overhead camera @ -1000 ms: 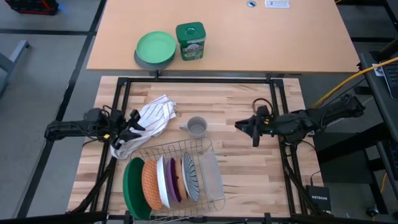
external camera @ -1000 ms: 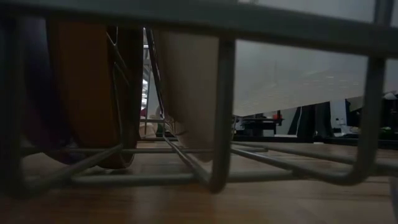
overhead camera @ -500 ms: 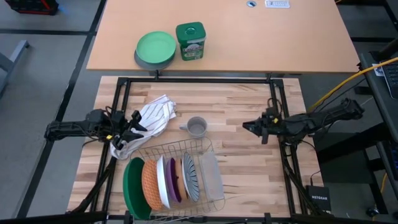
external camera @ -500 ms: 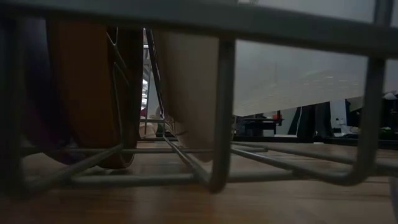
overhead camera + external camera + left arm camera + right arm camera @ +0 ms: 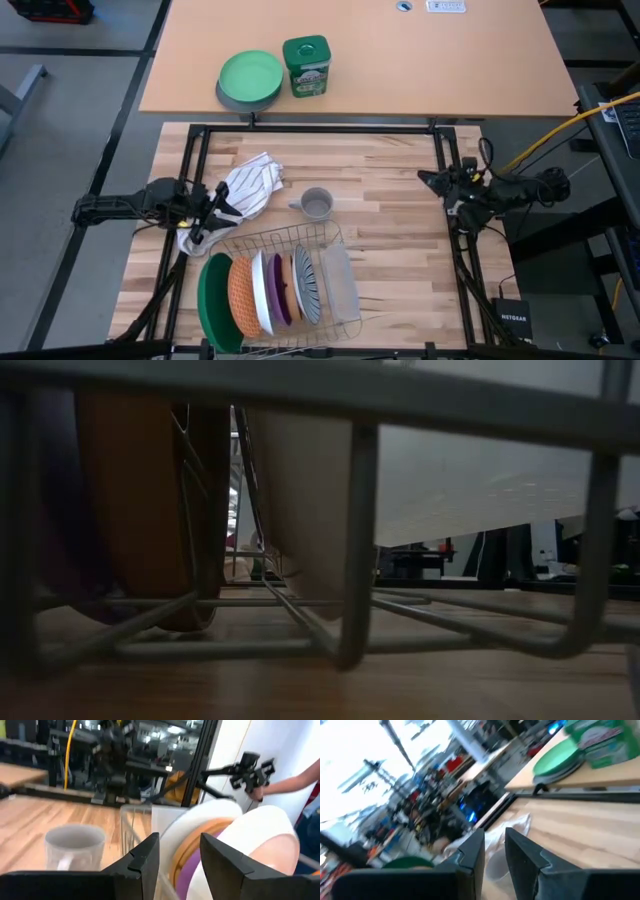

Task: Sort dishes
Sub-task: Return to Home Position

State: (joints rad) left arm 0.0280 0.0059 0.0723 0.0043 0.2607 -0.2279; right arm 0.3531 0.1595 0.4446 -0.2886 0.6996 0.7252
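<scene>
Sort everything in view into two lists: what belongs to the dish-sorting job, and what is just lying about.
Job: dish rack; standing in it, dark green plate, orange patterned plate, white plate, purple plate, brown plate, striped plate.

Lying about: towel, grey mug, light green plate on grey bowl, green canister.

— Where is free room?
— Right of centre in the high view: the table (image 5: 385, 240) lies bare between the mug (image 5: 316, 205) and the right gripper (image 5: 424, 180).
— And what blocks?
— Lower centre, the rack (image 5: 345, 290) with 6 upright plates (image 5: 243, 290); left of centre, the crumpled cloth (image 5: 245, 188).
</scene>
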